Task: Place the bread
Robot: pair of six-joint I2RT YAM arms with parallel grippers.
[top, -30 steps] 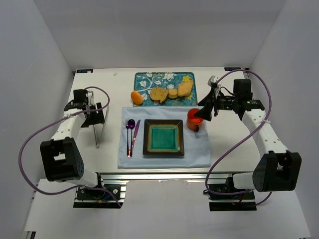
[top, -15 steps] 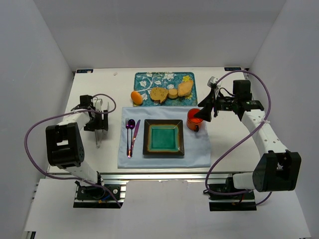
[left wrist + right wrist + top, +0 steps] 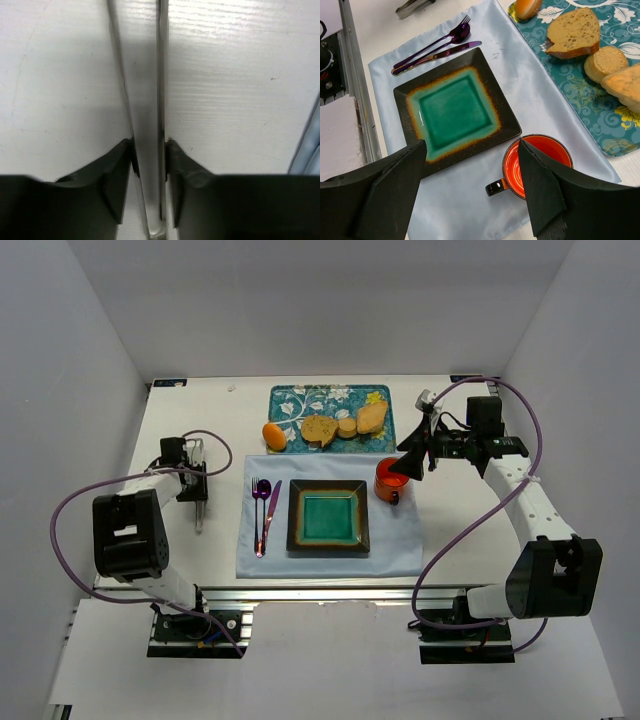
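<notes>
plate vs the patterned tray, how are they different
The plate is square with a dark rim and plain green centre; the tray is oblong with a teal floral pattern. The plate is empty; the tray holds bread. The plate sits in the middle of the cloth; the tray lies at its far edge. Both lie flat.

Tongs (image 3: 161,75) blurred, cut by top edge, tray (image 3: 560,75) cropped at right edge

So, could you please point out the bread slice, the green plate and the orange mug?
bread slice (image 3: 572,31), right wrist view, middle of its cut face.
green plate (image 3: 455,107), right wrist view, bare green centre.
orange mug (image 3: 547,150), right wrist view, inside wall, above the finger.
</notes>
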